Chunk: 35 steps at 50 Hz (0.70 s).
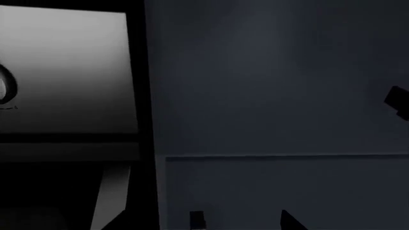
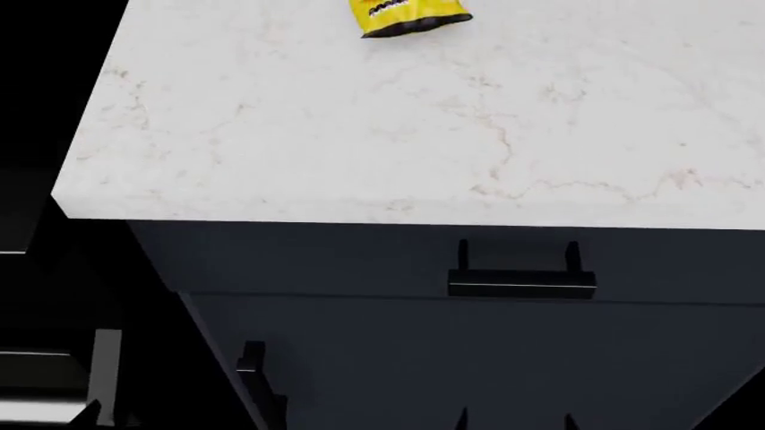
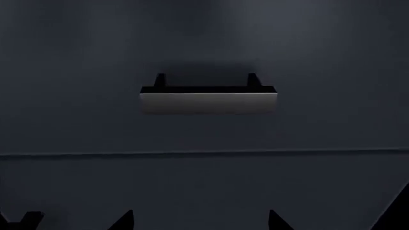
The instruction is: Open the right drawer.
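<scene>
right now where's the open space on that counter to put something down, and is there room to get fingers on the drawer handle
The marble countertop is bare from its front edge back to the yellow snack bag at the far edge; only that spot is taken. Below, the right drawer front is plain on both sides of its bar handle, which stands off on two posts, and nothing blocks it.

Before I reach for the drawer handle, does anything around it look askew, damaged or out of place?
Nothing stands out. The right drawer sits shut and flush under the countertop, its bar handle level on both posts. A yellow packet lies at the counter's far side, partly cut off by the frame, nowhere near the handle.
</scene>
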Available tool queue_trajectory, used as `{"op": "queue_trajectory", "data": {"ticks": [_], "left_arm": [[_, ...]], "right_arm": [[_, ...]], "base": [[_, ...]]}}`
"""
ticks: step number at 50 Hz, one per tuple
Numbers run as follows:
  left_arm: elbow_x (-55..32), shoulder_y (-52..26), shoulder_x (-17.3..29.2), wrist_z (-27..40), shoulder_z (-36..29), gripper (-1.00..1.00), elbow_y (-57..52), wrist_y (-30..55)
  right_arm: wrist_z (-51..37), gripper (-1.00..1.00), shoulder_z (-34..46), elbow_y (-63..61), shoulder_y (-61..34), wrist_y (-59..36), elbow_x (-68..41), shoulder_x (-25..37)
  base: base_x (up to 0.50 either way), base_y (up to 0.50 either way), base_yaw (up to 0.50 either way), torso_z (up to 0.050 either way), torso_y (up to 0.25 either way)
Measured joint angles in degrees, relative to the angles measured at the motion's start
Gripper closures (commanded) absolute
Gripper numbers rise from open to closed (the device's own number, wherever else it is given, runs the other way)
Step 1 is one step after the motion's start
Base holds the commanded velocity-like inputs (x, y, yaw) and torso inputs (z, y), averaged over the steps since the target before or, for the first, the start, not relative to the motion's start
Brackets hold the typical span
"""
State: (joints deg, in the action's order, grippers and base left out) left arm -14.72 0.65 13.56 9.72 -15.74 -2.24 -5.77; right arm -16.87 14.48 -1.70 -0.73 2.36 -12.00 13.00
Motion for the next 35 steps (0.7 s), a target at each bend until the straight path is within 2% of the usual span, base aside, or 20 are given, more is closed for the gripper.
{"op": "queue_trajectory", "data": {"ticks": [35], "left_arm": [[-1.4,0.0,0.8,-0.2,-1.3,-1.00,-0.3,0.1]], "right_arm": [[-6.7,-1.00,7.8,-7.0,-6.3,-22.4,19.2,5.7]], "base": [[0.00,0.00,0.00,0.000,0.000]]}}
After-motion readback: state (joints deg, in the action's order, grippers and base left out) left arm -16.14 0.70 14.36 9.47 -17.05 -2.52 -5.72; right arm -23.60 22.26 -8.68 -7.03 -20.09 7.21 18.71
